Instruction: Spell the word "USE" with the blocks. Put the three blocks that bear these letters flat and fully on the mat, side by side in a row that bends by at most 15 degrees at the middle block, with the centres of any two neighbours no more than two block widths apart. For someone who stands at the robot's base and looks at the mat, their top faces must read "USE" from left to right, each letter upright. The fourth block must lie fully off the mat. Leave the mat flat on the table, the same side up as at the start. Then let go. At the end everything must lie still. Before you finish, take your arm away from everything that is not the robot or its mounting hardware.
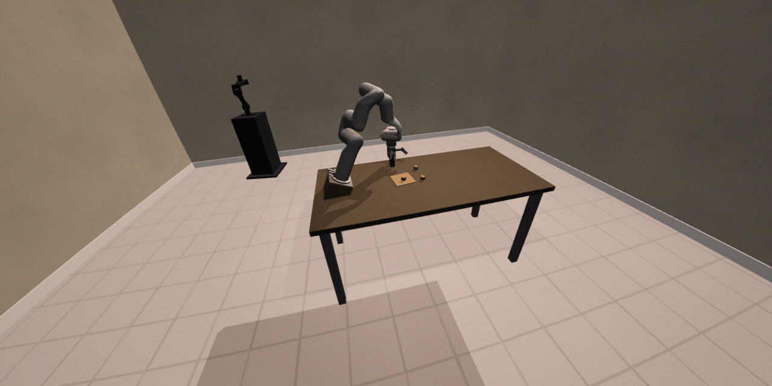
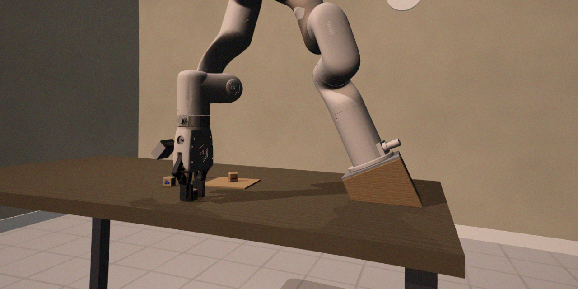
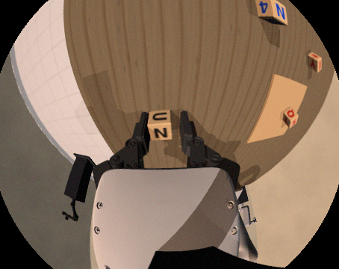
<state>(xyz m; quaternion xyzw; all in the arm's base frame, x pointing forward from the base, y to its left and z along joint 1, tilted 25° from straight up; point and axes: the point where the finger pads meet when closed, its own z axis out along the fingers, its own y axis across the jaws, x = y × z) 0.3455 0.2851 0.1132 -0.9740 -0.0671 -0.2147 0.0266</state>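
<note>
A wooden block [image 3: 160, 125] [image 2: 196, 193] with black U on top and N on its side stands on the table between my fingers. My gripper [image 3: 164, 120] [image 2: 191, 196] [image 1: 389, 164] is down at the table around it, open, with a gap left at the right finger. The tan mat [image 3: 276, 97] [image 2: 247, 182] [image 1: 409, 181] lies flat to the right. A block with a red letter [image 3: 290, 116] [image 2: 232, 176] sits on the mat. A block with blue 4 and N [image 3: 271, 9] [image 2: 169, 181] and a block with a red A [image 3: 315, 61] lie off the mat.
The dark wooden table [image 2: 282, 214] [image 1: 474, 178] bears everything. The arm's wedge base [image 2: 384, 186] stands at the table's end. The table's edge runs close to the left of the gripper in the wrist view.
</note>
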